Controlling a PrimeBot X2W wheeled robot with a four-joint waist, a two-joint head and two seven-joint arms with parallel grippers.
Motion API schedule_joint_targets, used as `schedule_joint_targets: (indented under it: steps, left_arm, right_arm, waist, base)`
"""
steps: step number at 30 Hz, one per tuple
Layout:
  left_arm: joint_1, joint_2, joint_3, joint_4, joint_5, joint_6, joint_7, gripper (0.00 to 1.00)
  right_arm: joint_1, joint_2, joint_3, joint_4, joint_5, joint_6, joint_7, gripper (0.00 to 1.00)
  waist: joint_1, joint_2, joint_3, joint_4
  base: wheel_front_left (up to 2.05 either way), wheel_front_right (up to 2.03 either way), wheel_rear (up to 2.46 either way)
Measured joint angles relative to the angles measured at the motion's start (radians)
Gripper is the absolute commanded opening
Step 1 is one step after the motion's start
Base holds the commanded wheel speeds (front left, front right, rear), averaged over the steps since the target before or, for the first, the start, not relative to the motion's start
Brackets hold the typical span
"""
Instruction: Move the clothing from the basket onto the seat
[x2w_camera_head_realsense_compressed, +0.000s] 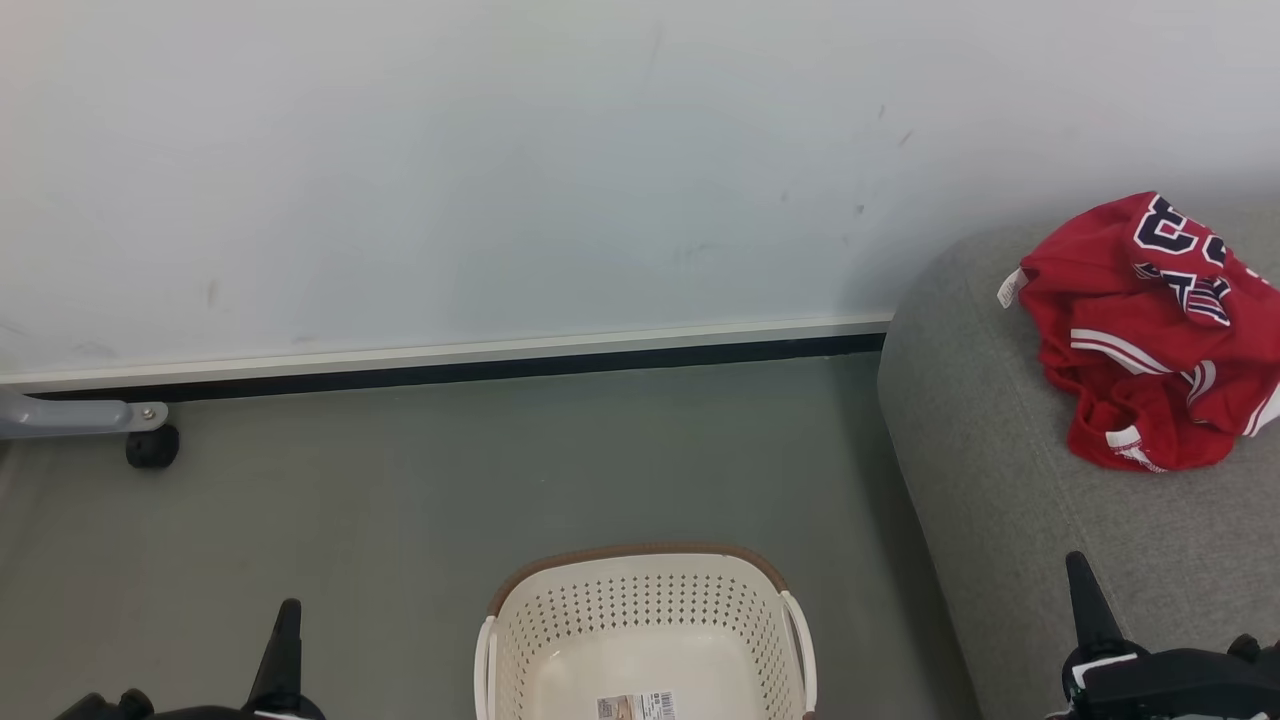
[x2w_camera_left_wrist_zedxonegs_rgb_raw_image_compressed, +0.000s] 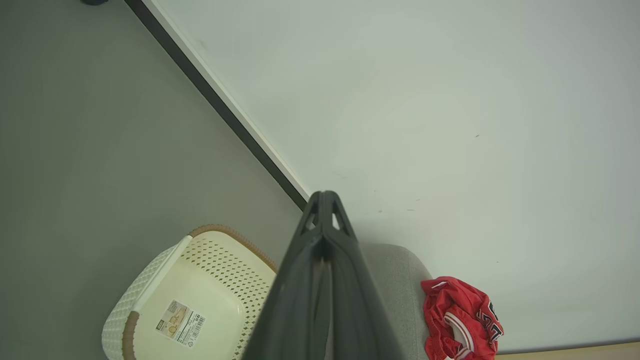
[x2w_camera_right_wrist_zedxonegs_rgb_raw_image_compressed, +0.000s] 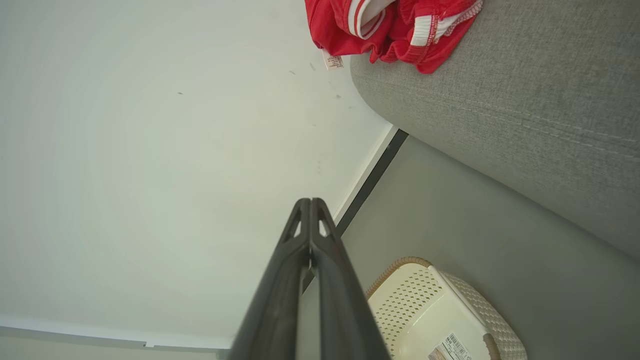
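Note:
The red clothing (x2w_camera_head_realsense_compressed: 1150, 330) lies crumpled on the grey seat (x2w_camera_head_realsense_compressed: 1000, 470) at the right, its dark numerals facing up. The cream basket (x2w_camera_head_realsense_compressed: 645, 630) stands on the floor at bottom centre, with just a label on its bottom. My left gripper (x2w_camera_head_realsense_compressed: 288, 625) is shut at the lower left, left of the basket, holding nothing. Over the seat's front part my right gripper (x2w_camera_head_realsense_compressed: 1080, 580) is shut and bare, well short of the clothing. In the left wrist view the shut gripper (x2w_camera_left_wrist_zedxonegs_rgb_raw_image_compressed: 325, 197) points past the basket (x2w_camera_left_wrist_zedxonegs_rgb_raw_image_compressed: 200, 295) toward the wall. The right wrist view has the gripper (x2w_camera_right_wrist_zedxonegs_rgb_raw_image_compressed: 310, 202), clothing (x2w_camera_right_wrist_zedxonegs_rgb_raw_image_compressed: 395, 25), seat (x2w_camera_right_wrist_zedxonegs_rgb_raw_image_compressed: 500, 100) and basket (x2w_camera_right_wrist_zedxonegs_rgb_raw_image_compressed: 430, 315).
A white wall with a dark skirting strip (x2w_camera_head_realsense_compressed: 450, 365) runs behind the grey floor (x2w_camera_head_realsense_compressed: 400, 500). A grey bar with a black caster (x2w_camera_head_realsense_compressed: 150, 445) juts in at the left edge near the wall.

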Motion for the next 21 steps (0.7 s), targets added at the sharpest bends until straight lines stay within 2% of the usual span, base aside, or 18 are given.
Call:
schedule_joint_targets:
  steps: [21]
  left_arm:
    - [-0.061,-0.033,0.044,0.042,-0.256,-0.057,0.075,0.0]
  right_arm:
    - [-0.034,0.029,-0.098,0.038,0.287,0.053,0.072,0.0]
  waist:
    - [0.0,0.0,0.005,0.005]
  base:
    - [0.0,0.0,0.0]
